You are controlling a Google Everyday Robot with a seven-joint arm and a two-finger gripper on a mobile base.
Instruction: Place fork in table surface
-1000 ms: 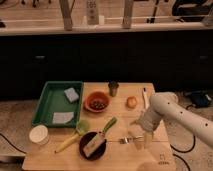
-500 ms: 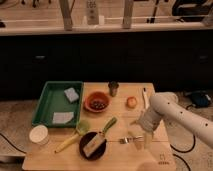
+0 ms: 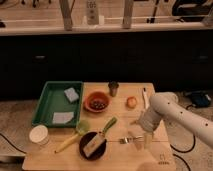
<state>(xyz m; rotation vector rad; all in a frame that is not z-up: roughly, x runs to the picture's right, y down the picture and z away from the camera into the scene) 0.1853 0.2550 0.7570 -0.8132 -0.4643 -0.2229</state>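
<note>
While my gripper [image 3: 142,141] hangs low over the right front part of the table surface [image 3: 117,162], I cannot tell how it is set. It points down from the white arm [image 3: 172,111], which comes in from the right edge of the view and bends over the table's right side.

Just to the left of the gripper I see the fork [image 3: 126,140], a short silvery piece lying flat on the wood, roughly crosswise. Whether the gripper touches it I cannot make out.

Further left sits a dark round bowl [image 3: 92,145] near the front edge, with a pale block inside it. A green-handled utensil [image 3: 108,125] leans from the bowl's rim up toward the table's middle. A yellow-handled utensil with a green head [image 3: 74,137] lies slantwise beside the bowl on its left.

Behind these, toward the back of the table, I see an orange-red bowl [image 3: 96,102] with dark contents, a small dark cup [image 3: 113,89] behind it, and a small orange fruit [image 3: 131,102] to its right. A thin white stick-like item [image 3: 144,97] lies near the back right.

On the far left rests a green plastic tray [image 3: 48,100] holding two bluish sponges [image 3: 71,94]. A white cup [image 3: 39,135] stands at the front left corner.
</note>
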